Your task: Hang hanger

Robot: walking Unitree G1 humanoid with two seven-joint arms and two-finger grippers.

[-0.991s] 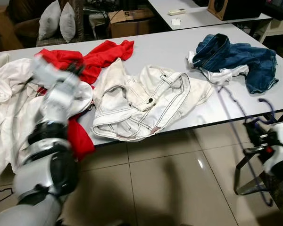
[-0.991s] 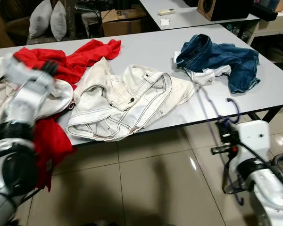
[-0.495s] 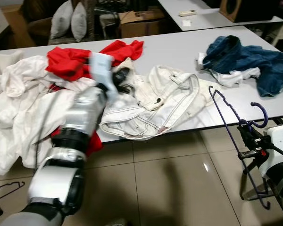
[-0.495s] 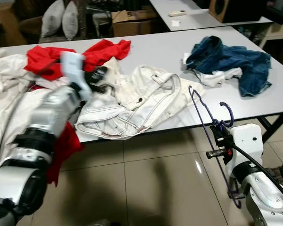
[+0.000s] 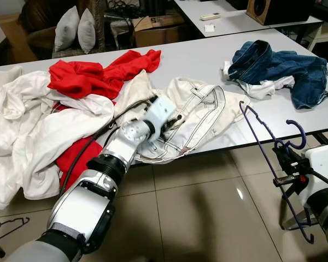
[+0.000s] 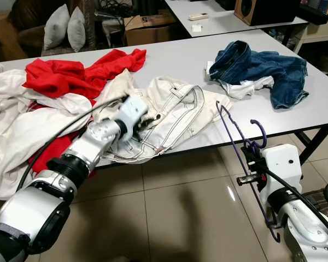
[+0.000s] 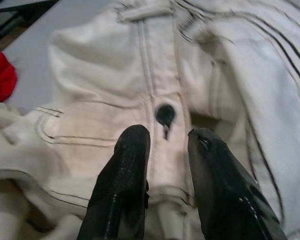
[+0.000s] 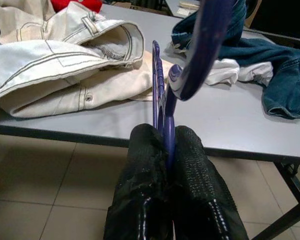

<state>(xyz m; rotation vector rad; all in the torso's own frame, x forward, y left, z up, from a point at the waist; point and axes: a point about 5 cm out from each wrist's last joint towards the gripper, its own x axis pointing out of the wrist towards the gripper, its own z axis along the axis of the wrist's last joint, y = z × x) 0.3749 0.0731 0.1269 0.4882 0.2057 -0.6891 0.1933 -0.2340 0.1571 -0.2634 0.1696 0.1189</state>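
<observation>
- Fingertips of the left gripper [image 7: 165, 145] are hard to make out from the head camera, where the wrist housing covers them; the left wrist view shows the two black fingers [image 7: 125, 185] narrowly parted, nothing between them, just over a dark button [image 7: 165, 114] on the white denim garment [image 5: 199, 109].
- One purple hanger [image 6: 238, 147] is in the right gripper [image 8: 162, 137], its lower end in plain view in front of the floor.
- One white denim garment, one red garment [image 5: 90, 76], one pair of blue jeans [image 5: 284, 68] and a heap of white cloth [image 5: 27, 125] lie on the grey table [image 5: 197, 57]; how many pieces the heap has cannot be told.
- The hanger's stem sits pinched between the right jaws, hook [image 8: 205, 45] rising above them, in front of the table's near edge, over the tiled floor [image 5: 208, 218].
</observation>
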